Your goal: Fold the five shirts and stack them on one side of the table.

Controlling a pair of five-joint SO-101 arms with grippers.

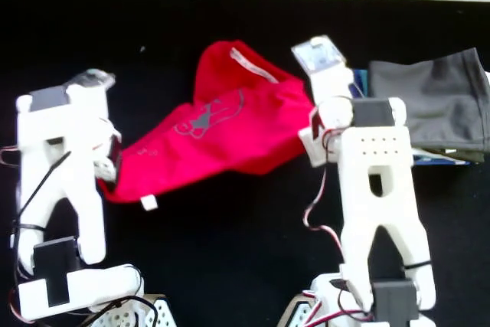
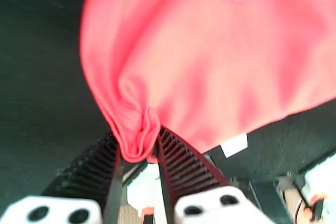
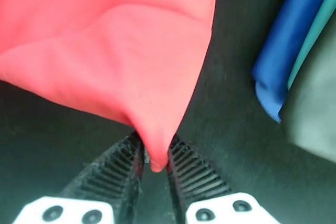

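A red shirt (image 1: 218, 128) hangs stretched between the two arms above the black table (image 1: 230, 250). My left gripper (image 2: 139, 153) is shut on one bunched corner of the red shirt (image 2: 210, 61); in the high view it sits at the shirt's lower left end (image 1: 111, 166). My right gripper (image 3: 155, 163) is shut on another corner of the red shirt (image 3: 115, 51), at the shirt's right side (image 1: 314, 124). A stack of folded shirts, grey (image 1: 444, 101) on top with blue (image 3: 286, 45) and teal below, lies at the right edge.
A white tag (image 1: 148, 202) dangles from the shirt's lower edge. Both arm bases stand at the front of the table (image 1: 84, 289) (image 1: 375, 296). Bare black tabletop lies between the arms at the front.
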